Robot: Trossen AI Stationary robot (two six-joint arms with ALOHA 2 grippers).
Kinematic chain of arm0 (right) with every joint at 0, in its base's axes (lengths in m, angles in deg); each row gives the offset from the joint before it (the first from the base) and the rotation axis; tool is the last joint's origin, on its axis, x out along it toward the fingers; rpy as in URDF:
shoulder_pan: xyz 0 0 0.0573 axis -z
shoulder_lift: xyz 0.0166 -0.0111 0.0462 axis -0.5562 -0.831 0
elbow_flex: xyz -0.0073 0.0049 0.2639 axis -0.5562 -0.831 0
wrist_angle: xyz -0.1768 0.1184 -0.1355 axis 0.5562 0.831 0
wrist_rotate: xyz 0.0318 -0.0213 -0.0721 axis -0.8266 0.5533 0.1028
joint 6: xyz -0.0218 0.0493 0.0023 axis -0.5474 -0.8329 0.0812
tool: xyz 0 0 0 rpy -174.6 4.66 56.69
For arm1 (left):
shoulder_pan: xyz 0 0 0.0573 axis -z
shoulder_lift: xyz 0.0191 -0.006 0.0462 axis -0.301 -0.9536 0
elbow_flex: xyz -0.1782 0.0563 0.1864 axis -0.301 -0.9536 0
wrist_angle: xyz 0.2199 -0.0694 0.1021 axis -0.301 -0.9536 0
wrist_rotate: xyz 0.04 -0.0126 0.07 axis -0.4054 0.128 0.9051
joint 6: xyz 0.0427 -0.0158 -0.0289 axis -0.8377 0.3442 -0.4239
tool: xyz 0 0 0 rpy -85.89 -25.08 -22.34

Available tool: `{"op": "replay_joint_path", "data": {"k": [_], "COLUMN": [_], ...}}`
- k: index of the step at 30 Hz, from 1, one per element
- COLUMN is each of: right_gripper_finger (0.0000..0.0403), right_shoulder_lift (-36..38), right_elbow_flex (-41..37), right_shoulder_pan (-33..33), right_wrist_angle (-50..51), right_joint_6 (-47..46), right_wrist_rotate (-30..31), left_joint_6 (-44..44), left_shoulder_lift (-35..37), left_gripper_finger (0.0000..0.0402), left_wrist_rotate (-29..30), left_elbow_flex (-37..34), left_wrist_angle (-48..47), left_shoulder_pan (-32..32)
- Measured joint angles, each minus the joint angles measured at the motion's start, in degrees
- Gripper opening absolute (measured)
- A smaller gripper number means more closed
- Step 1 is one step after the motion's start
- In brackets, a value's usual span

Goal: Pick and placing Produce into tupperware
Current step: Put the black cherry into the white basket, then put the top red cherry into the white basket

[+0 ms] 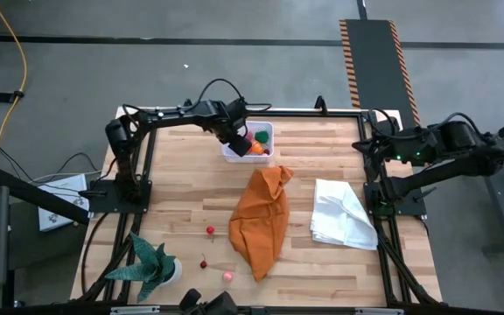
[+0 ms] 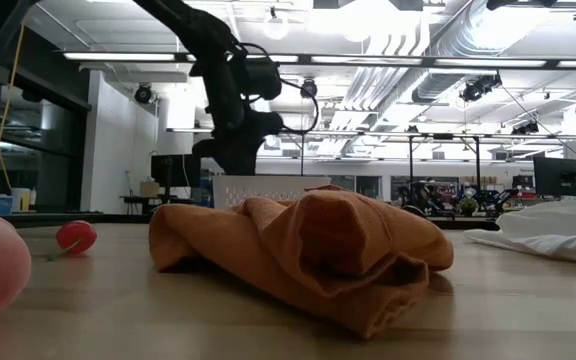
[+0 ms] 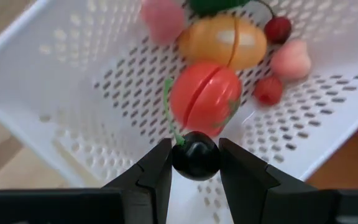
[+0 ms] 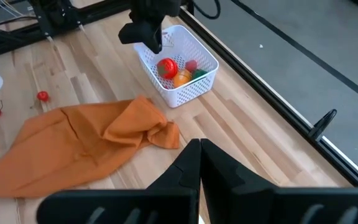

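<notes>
Hovering over tupperware (image 1: 264, 133) at far middle of surface (image 1: 322, 149): left claw (image 1: 237, 145); right claw (image 1: 367, 143) parked far right. Low view: orange cloth (image 2: 308, 250) in front. Left wrist: fingers (image 3: 154, 174) pinching dark cherry (image 3: 196, 156) above tub (red tomato (image 3: 205, 98) inside). Right wrist: own claw (image 4: 199, 149) closed, empty.

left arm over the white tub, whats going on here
The left hand is above the white tub, shut on a dark cherry with a green stem. Several toy pieces already lie in the tub, among them a red tomato and an orange fruit. A few small pieces, such as a red one, remain on the table near the orange cloth. The right hand waits shut at the table's right side.
</notes>
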Motion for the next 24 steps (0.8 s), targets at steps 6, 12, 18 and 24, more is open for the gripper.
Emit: {"op": "replay_joint_path", "data": {"k": [6, 12, 18, 24], "right_gripper_finger": [0.0, 0.0, 0.0, 0.0], "right_shoulder_lift": [0.0, 0.0, 0.0, 0.0], "right_elbow_flex": [0.0, 0.0, 0.0, 0.0], "right_shoulder_pan": [0.0, 0.0, 0.0, 0.0], "right_wrist_angle": [-0.1, -0.5, -0.5, -0.5], "right_joint_6": [0.0, 0.0, 0.1, 0.1], "right_wrist_rotate": [0.0, 0.0, 0.0, 0.0], "left_joint_6": [-0.6, -2.0, -2.2, -2.0], "left_shoulder_lift": [-0.4, -0.4, -0.4, -0.4], "left_gripper_finger": [0.0111, 0.0114, 0.0159, 0.0181], "left_wrist_rotate": [0.9, 0.7, 0.7, 0.0], "left_elbow_flex": [0.0, 0.0, 0.0, 0.0], "left_wrist_angle": [-1.1, -0.9, -0.7, -0.7], "left_shoulder_pan": [0.0, 0.0, 0.0, 0.0]}}
